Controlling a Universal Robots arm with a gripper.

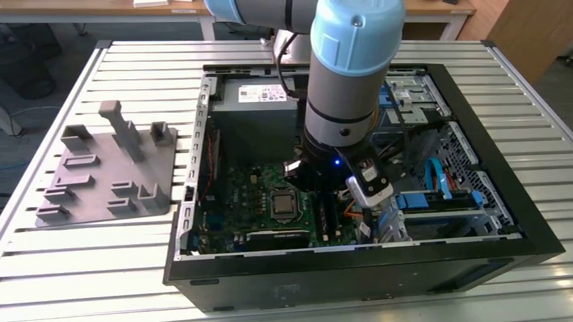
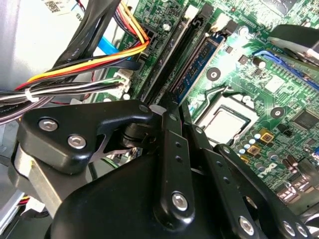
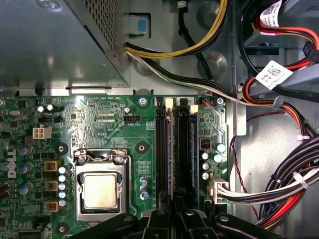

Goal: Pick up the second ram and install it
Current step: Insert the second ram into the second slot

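End effector low inside the open computer case, over the memory slots
Its fingers look nearly closed on the second ram, seated edge-down in a slot beside the processor socket; cable bundles crowd the slots' far side; grey fixture plate lies on the counter outside the case.

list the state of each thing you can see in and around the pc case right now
computer case: lying flat on the table, side open.
gripper: down inside the case, over the memory slots; in both wrist views its fingers stand close together.
second ram: standing on edge along a slot beside the processor socket.
processor socket: bare, no cooler on it.
grey fixture plate: on the table at the exterior view's left, nothing held in it.
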